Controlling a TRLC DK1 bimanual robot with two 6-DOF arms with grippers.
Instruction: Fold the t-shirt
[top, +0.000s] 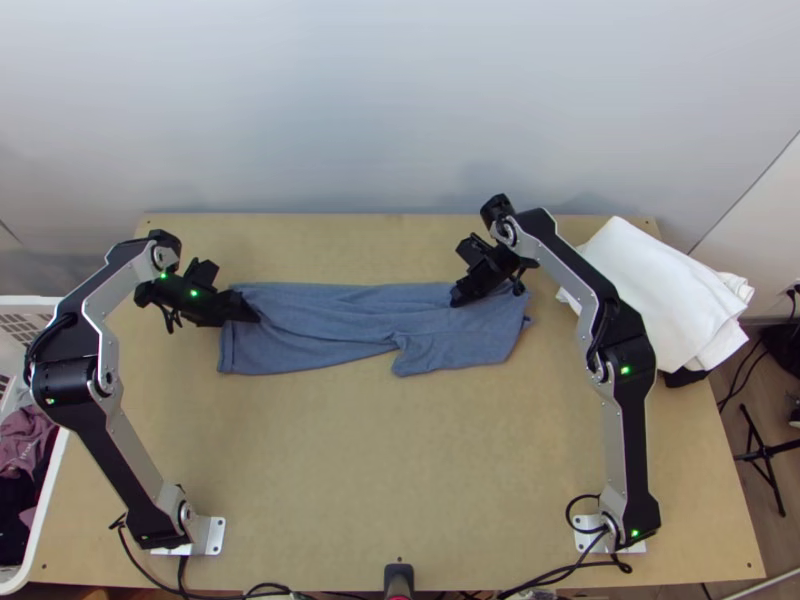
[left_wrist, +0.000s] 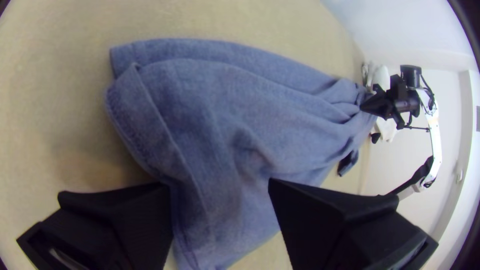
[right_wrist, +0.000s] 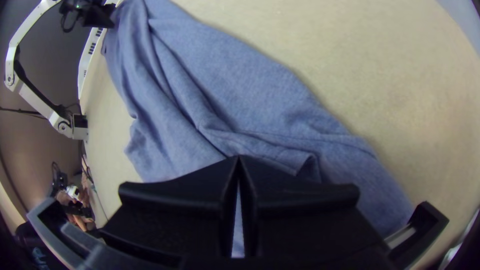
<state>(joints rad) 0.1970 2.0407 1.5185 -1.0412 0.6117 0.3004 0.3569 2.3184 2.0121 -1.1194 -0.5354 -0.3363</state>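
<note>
The blue t-shirt (top: 340, 325) lies as a long, narrow, wrinkled strip across the table, its layers doubled over. In the top view my left gripper (top: 252, 312) is at the strip's left end; in the left wrist view the left gripper (left_wrist: 220, 185) stands open over the t-shirt (left_wrist: 210, 115), cloth showing between its fingers. My right gripper (top: 458, 298) is at the upper edge toward the strip's right end. The right gripper (right_wrist: 239, 159) has its fingertips together on the t-shirt (right_wrist: 250, 65), creases running to them; cloth under the tips is hidden.
A pile of white cloth (top: 655, 295) lies at the table's right back, with something black under it. At the left edge stands a white basket (top: 50, 500) holding clothes. Bare wooden table (top: 400, 470) lies in front of the shirt, between the arms.
</note>
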